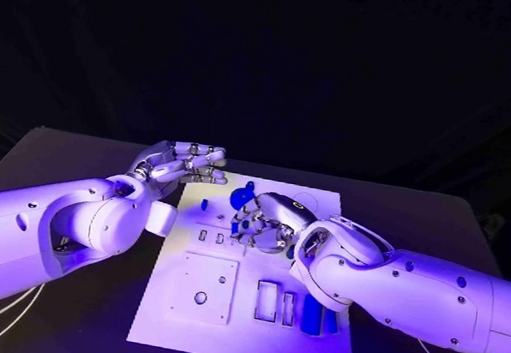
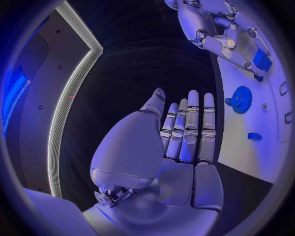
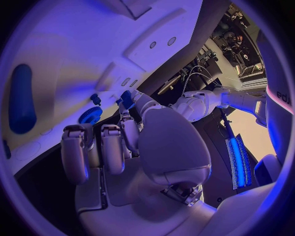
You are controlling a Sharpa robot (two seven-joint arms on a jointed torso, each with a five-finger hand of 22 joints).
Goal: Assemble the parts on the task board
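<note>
The white task board (image 1: 189,324) lies in the middle of the table. My right hand (image 1: 267,215) hovers over its far half and pinches a small blue block (image 2: 262,61) at its fingertips; the same block (image 3: 127,98) shows in the right wrist view. Beside that hand a blue gear (image 2: 240,100) sits on the board. A small blue piece (image 2: 254,136) lies further along it. My left hand (image 1: 185,164) is raised off the board's far left corner, fingers stretched out, holding nothing.
Long blue bars (image 1: 315,314) lie in slots at the board's near right, beside empty rectangular slots (image 1: 266,300). A square raised plate (image 1: 205,287) with a hole sits at the near left. Dark table (image 1: 70,164) surrounds the board.
</note>
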